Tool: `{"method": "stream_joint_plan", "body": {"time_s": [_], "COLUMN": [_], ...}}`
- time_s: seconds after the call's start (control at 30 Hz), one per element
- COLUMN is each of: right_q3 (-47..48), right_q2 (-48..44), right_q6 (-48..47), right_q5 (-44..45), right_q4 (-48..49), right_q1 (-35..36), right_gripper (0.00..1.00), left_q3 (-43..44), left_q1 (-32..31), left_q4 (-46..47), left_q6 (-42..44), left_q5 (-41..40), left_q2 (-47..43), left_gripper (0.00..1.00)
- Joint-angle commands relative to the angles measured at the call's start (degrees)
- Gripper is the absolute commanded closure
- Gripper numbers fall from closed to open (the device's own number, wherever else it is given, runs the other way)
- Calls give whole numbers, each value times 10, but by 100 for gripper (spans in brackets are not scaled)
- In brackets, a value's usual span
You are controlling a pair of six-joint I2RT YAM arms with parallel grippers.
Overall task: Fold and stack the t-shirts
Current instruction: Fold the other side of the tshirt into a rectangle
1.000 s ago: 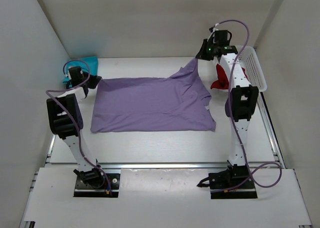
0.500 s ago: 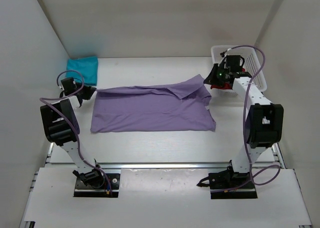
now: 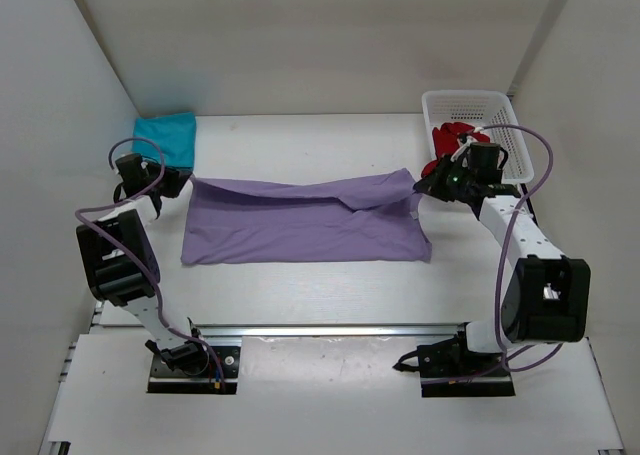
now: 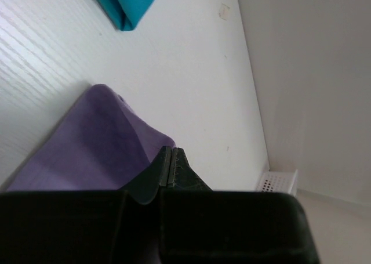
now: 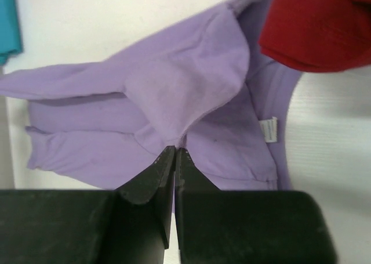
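Note:
The lavender t-shirt [image 3: 300, 220] lies spread across the middle of the table, its far edge lifted and drawn toward the front. My left gripper [image 3: 180, 182] is shut on the shirt's far left corner [image 4: 110, 142]. My right gripper [image 3: 425, 186] is shut on the shirt's far right part [image 5: 185, 96]. The teal t-shirt [image 3: 168, 135] lies folded at the far left corner and shows in the left wrist view [image 4: 124, 0]. The red t-shirt [image 3: 450, 140] hangs over the left side of the basket and shows in the right wrist view [image 5: 319, 26].
A white mesh basket [image 3: 480, 110] stands at the far right corner. Walls close in the table on the left, back and right. A metal rail [image 3: 320, 327] runs along the table's front edge.
Both grippers have moved toward the front with the shirt's far edge, which now lies lower and folded partway over the shirt. The right arm has swung down.

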Motion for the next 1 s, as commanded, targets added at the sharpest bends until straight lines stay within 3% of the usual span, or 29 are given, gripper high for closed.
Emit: {"method": "stream_joint_plan", "body": {"time_s": [0.0, 0.13, 0.33, 0.63, 0.83, 0.97], "right_q3": [26, 34, -4, -51, -23, -32], "right_q2": [-42, -44, -59, -66, -89, -125], "right_q6": [17, 30, 40, 46, 30, 52], "right_q5": [-37, -74, -101, -119, -133, -153], "right_q4": [45, 48, 67, 67, 20, 32], "right_q1": [-9, -16, -56, -57, -35, -41], "right_gripper": [100, 100, 100, 100, 100, 100], "left_q3": [13, 20, -38, -56, -47, -39], "left_q1": [-4, 7, 31, 30, 35, 30], "left_q4": [18, 34, 60, -27, -74, -83], "left_q6": [-18, -44, -51, 39, 86, 93], "left_q5": [32, 53, 63, 10, -12, -28], "left_q2": [-51, -51, -59, -25, -8, -6], "left_gripper": [100, 100, 100, 100, 100, 89]}}
